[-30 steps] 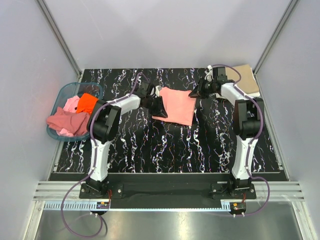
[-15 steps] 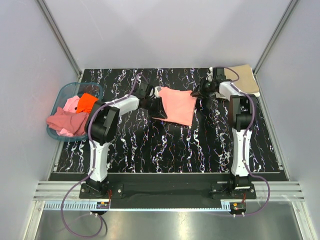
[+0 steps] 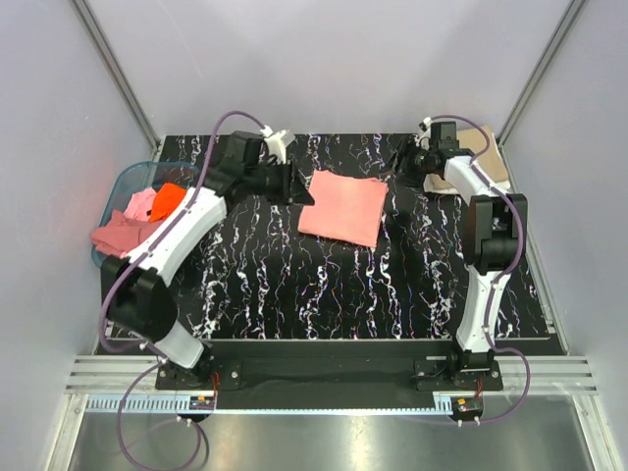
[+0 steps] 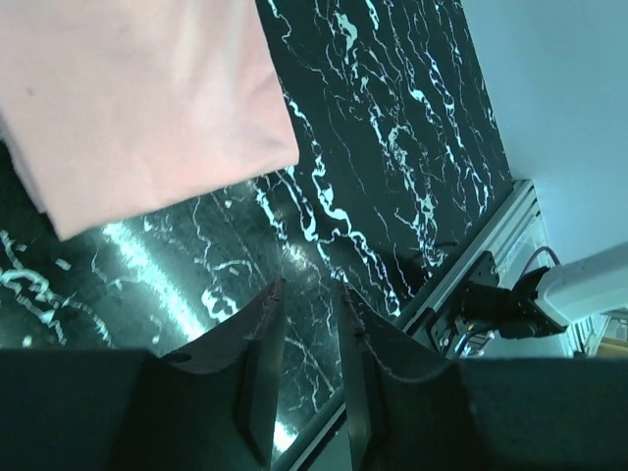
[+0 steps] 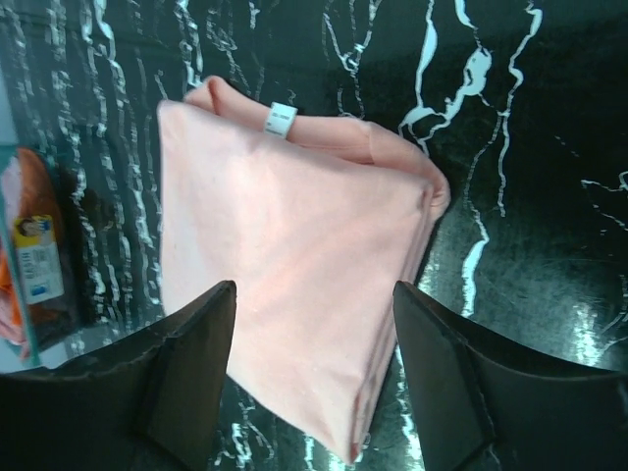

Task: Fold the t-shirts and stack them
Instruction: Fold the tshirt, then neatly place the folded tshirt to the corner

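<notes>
Now the folded pink tee [image 3: 343, 207] lies flat; left gripper [image 4: 309, 289] barely parted, right gripper [image 5: 314, 289] spread wide, both empty. Next, likely: stack it on the tan tee [image 3: 488, 162].

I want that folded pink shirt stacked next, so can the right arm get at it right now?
Probably yes. The right hand is open just off the far right corner of the salmon-pink shirt, with only bare table between them, and nothing lies on the shirt.
</notes>
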Action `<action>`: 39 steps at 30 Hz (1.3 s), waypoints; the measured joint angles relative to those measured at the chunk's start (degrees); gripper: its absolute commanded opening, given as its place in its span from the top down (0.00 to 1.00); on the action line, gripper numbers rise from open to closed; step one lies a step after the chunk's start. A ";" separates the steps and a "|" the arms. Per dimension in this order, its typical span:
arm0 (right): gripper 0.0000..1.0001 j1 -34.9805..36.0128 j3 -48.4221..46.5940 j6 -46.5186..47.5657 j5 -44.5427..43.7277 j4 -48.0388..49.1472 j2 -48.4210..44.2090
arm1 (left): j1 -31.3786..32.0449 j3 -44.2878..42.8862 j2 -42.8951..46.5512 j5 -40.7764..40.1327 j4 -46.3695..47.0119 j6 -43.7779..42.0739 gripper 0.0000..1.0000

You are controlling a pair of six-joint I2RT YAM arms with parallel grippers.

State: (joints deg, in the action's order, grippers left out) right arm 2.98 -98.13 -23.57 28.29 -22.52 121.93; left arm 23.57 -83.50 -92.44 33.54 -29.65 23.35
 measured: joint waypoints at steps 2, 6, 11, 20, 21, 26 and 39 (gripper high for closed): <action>0.26 0.00 -0.02 1.40 -0.28 -0.59 0.48 | -0.74 2.64 2.89 0.11 -0.44 -1.18 0.68; 0.23 0.00 -1.68 4.17 -0.44 -1.99 4.24 | -1.77 9.03 4.96 0.33 -1.79 -2.93 0.68; 0.21 0.00 -4.83 5.64 -0.52 -3.78 10.38 | -1.79 13.97 5.05 0.22 -4.15 -4.48 0.68; 0.27 0.68 -8.37 8.61 -2.40 -3.98 12.35 | -1.75 14.71 5.84 0.35 -3.93 -5.35 0.68; 0.27 0.79 -8.41 8.96 -2.56 -3.98 12.41 | -1.75 14.71 5.84 0.35 -3.91 -5.35 0.68; 0.30 1.68 -9.46 10.71 -3.98 -4.44 12.94 | -1.75 14.71 5.86 0.37 -3.76 -5.38 0.68; 0.45 4.11 -12.87 13.31 -6.71 -6.29 14.88 | -1.75 14.71 6.75 0.70 -3.69 -5.38 0.68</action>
State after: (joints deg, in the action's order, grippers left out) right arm 7.09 -111.00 -10.26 21.58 -28.82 136.81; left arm 21.82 -68.79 -85.69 34.24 -33.34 17.98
